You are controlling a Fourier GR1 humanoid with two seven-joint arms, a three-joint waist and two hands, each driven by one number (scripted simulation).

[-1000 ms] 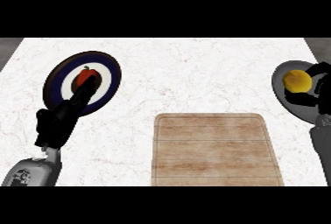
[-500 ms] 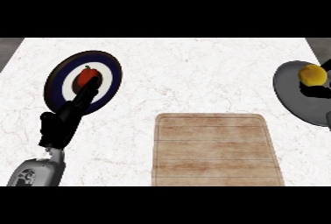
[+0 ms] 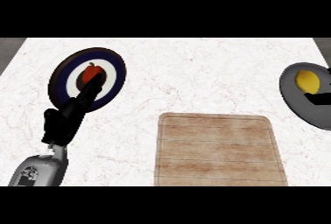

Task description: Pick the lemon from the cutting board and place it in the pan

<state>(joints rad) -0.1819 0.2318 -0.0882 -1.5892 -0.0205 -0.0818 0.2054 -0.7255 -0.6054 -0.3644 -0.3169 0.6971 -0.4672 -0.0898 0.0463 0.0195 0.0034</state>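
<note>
The yellow lemon [image 3: 308, 82] lies inside the dark grey pan [image 3: 298, 103] at the counter's right edge, and nothing holds it. Only a small black part of my right hand [image 3: 321, 99] shows at the view's right border, over the pan just below the lemon. The wooden cutting board [image 3: 220, 151] in the lower middle is bare. My left hand [image 3: 65, 120] rests open at the left, its straight fingers pointing up over a plate.
A round plate [image 3: 65, 83] with blue, white and red rings sits at the upper left with a red bell pepper on it. The white marble counter [image 3: 194, 74] spreads between the plate and the pan.
My right hand has let go of the lemon and drawn back to the right, almost out of view. The lemon now lies uncovered in the pan. The left hand has stayed put.
</note>
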